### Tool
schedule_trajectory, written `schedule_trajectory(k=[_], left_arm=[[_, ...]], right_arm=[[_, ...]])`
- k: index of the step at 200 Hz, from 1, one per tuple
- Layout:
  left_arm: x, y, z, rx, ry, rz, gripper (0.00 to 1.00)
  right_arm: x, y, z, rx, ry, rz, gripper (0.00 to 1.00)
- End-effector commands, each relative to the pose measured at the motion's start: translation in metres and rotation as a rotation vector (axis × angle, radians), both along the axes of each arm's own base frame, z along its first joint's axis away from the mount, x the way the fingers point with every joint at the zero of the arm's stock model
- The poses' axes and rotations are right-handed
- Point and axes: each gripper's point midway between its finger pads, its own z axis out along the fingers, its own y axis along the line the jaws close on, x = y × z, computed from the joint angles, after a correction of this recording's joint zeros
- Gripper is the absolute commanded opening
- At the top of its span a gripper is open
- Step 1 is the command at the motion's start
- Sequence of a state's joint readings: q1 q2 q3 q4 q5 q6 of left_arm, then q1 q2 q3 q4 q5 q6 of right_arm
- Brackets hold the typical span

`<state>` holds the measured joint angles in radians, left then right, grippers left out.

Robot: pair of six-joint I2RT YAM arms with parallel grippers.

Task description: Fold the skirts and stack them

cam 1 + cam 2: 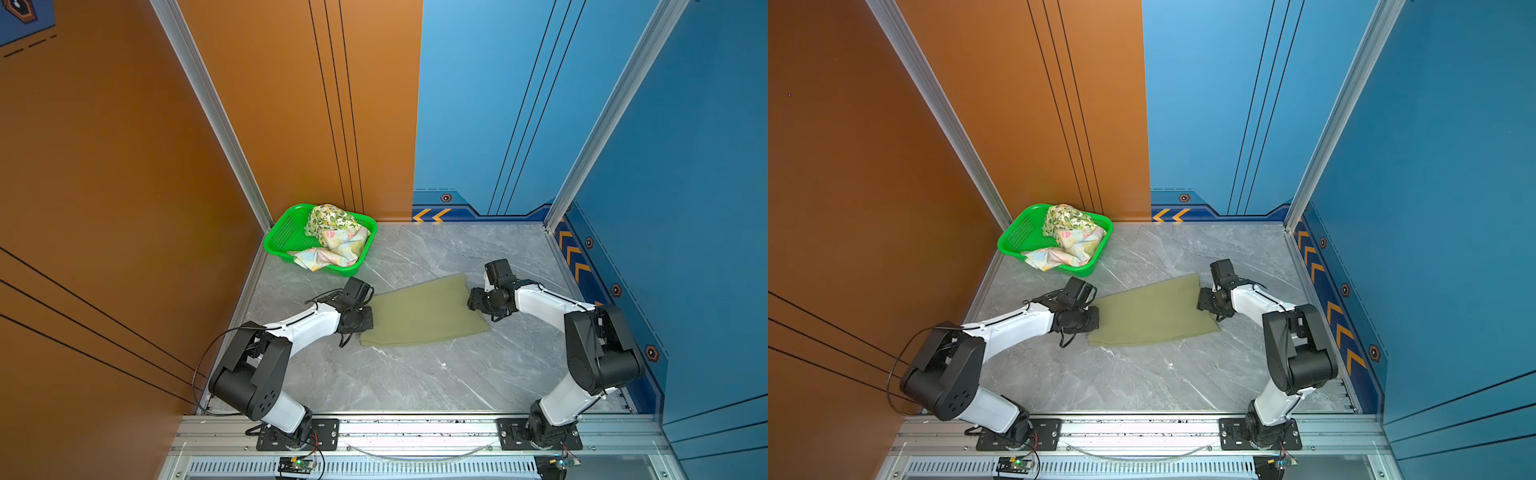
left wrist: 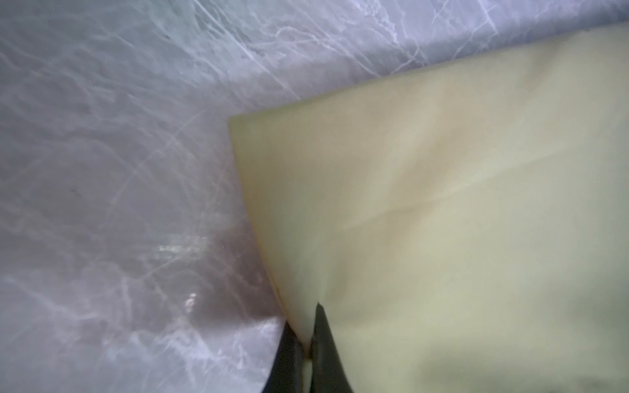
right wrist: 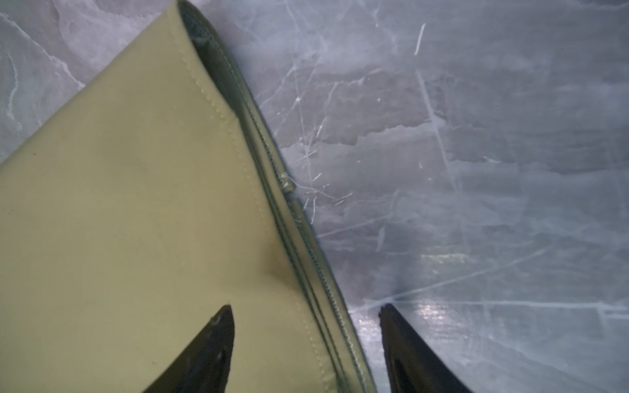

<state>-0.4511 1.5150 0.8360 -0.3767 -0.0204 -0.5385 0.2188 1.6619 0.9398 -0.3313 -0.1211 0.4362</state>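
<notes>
The olive-green skirt point(image 1: 426, 309) point(image 1: 1152, 311) lies flat on the grey marble table in both top views. My left gripper point(image 1: 368, 318) point(image 1: 1096, 318) sits at its left edge and is shut on that edge; the left wrist view shows the cloth point(image 2: 442, 204) pinched between the dark fingertips point(image 2: 321, 326). My right gripper point(image 1: 473, 300) point(image 1: 1202, 300) is open at the right edge, and its fingers point(image 3: 214, 340) straddle the stitched hem point(image 3: 299, 238). The lemon-print skirt point(image 1: 330, 220) point(image 1: 1069, 220) and the pastel floral skirt point(image 1: 336, 249) point(image 1: 1071, 249) lie crumpled in the basket.
A bright green perforated basket point(image 1: 286, 232) point(image 1: 1019, 235) stands at the table's back left corner, by the orange wall. Blue walls and aluminium posts close the back and right. An aluminium rail point(image 1: 415, 428) with the arm bases runs along the front edge.
</notes>
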Motion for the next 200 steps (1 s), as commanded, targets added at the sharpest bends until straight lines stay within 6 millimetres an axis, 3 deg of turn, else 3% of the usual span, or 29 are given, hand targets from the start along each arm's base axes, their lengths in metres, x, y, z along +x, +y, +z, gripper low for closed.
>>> schedule_trajectory(k=[1, 42, 54, 59, 94, 138, 200], left_arm=[[-0.004, 0.015, 0.027, 0.113, -0.017, -0.048, 0.0], [-0.004, 0.009, 0.06, 0.208, -0.066, -0.126, 0.0], [-0.007, 0.006, 0.062, 0.236, -0.063, -0.148, 0.0], [-0.002, 0.001, 0.073, 0.234, -0.089, -0.155, 0.0], [0.0, -0.014, 0.09, 0.32, -0.119, -0.213, 0.0], [0.003, -0.035, 0.105, 0.413, -0.149, -0.283, 0.0], [0.008, -0.066, 0.114, 0.523, -0.155, -0.378, 0.0]], right_arm=[[0.001, 0.004, 0.001, 0.045, -0.019, -0.008, 0.67], [0.002, 0.013, -0.002, 0.113, -0.043, -0.008, 0.62], [0.001, 0.016, -0.005, 0.13, -0.045, -0.007, 0.6], [0.001, 0.018, -0.005, 0.14, -0.047, -0.005, 0.59], [-0.002, 0.029, -0.009, 0.177, -0.053, 0.001, 0.43], [-0.01, 0.041, -0.019, 0.185, -0.044, 0.018, 0.15], [-0.018, 0.071, -0.021, 0.202, -0.076, 0.02, 0.06]])
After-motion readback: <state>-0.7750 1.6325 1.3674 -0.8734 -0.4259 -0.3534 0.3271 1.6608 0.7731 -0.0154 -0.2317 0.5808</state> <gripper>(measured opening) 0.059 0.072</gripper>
